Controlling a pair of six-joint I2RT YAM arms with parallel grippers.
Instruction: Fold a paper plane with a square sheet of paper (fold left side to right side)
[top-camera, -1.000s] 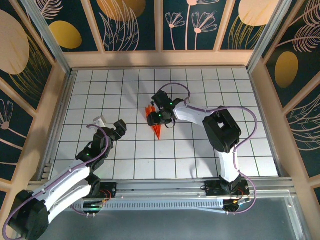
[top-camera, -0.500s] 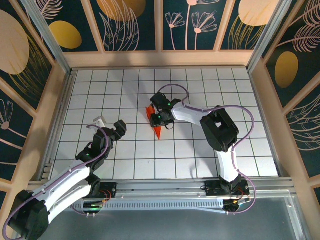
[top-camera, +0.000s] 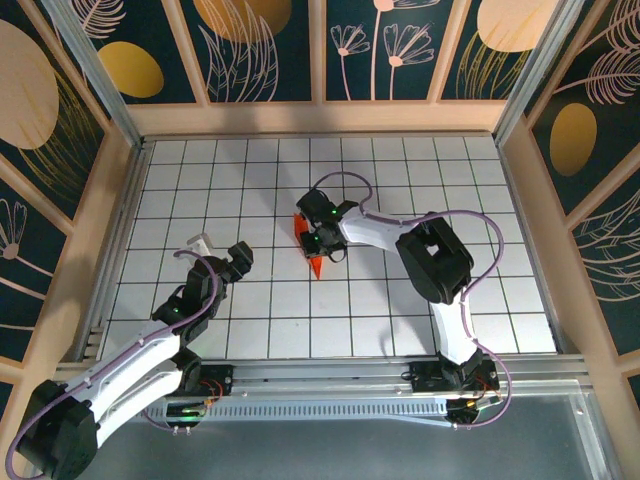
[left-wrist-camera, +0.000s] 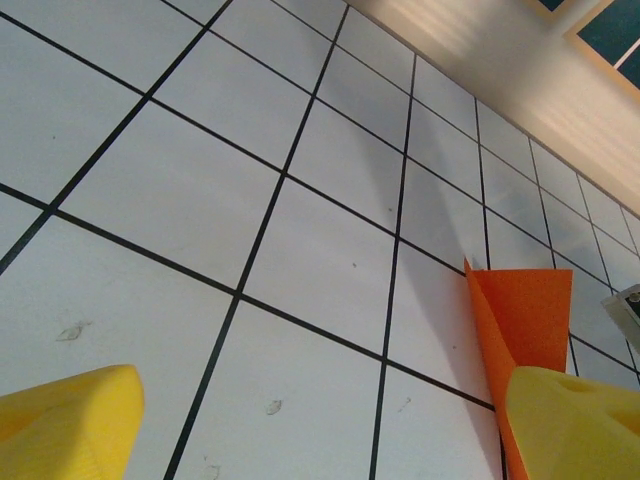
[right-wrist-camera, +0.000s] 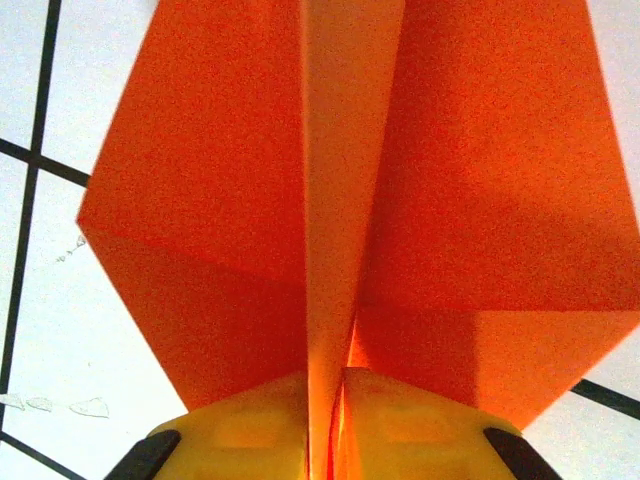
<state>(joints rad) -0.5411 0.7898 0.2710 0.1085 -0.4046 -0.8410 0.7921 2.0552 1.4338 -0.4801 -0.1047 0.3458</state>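
**Top external:** the right gripper (top-camera: 318, 240) grips the paper plane (top-camera: 316, 266) on the table (top-camera: 500, 300). The left gripper (top-camera: 240, 256) stands apart, jaws wide.
**Left wrist:** the paper plane lies ahead.
**Right wrist:** the pads (right-wrist-camera: 250, 430) pinch its centre fold; a skewed pinch could crumple it.

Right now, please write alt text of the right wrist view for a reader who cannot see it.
Folded orange paper lies on a white gridded table, its raised centre crease pinched between the two yellow fingers of the right claw at the bottom edge. Flaps spread to both sides of the crease.
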